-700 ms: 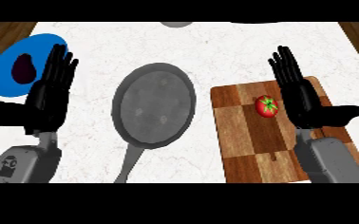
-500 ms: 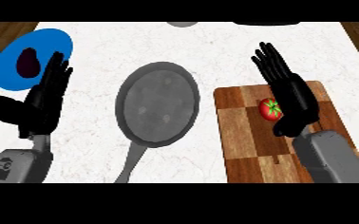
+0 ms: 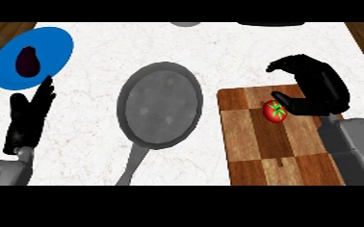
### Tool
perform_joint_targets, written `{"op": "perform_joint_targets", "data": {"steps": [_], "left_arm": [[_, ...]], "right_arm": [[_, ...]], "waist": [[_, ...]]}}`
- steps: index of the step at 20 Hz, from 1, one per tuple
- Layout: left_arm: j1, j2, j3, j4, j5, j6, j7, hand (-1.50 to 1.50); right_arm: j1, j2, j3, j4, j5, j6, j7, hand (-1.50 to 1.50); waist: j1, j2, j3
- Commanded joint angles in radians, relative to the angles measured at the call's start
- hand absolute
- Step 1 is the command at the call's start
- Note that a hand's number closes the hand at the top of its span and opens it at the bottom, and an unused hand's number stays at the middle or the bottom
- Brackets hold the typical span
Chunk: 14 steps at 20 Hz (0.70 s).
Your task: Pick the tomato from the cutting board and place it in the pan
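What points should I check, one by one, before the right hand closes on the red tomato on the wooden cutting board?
1. Red tomato lies on the wooden cutting board, upper part: ok.
2. Robot's right hand is beside the tomato, on its right, fingers curled above it: ok.
3. Fingers already closed round the tomato: not ok, it sits free on the board.
4. Thumb touching the tomato: cannot tell.
5. Round grey metal pan lies left of the board, nothing inside: ok.
6. Left hand rests open at the left edge, away from the pan; the blue plate with a dark aubergine is also off the way: ok.
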Motion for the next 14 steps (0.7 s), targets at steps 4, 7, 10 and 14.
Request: {"op": "perform_joint_targets", "data": {"steps": [4,7,10,14], "left_arm": [[0.005,0.031,0.013,0.054,-0.012,-0.058,0.027,0.00],[-0.035,-0.021,-0.016,0.081,-0.052,-0.009,0.040,0.00],[-0.058,-0.015,-0.002,0.106,-0.058,-0.006,0.034,0.00],[-0.055,0.018,0.014,0.080,-0.039,-0.044,0.059,0.00]], "right_arm": [[0.004,-0.148,-0.052,0.219,0.079,0.366,-0.288,-1.50],[-0.119,-0.222,-0.059,0.248,0.153,0.375,-0.286,-1.50],[-0.174,-0.319,-0.035,0.177,0.217,0.355,-0.209,-1.50],[-0.218,-0.387,0.061,0.094,0.400,0.303,-0.174,-1.50]], "waist": [[-0.003,-0.008,-0.002],[0.000,-0.005,-0.002],[-0.009,-0.007,-0.004],[0.002,-0.008,-0.004]]}}
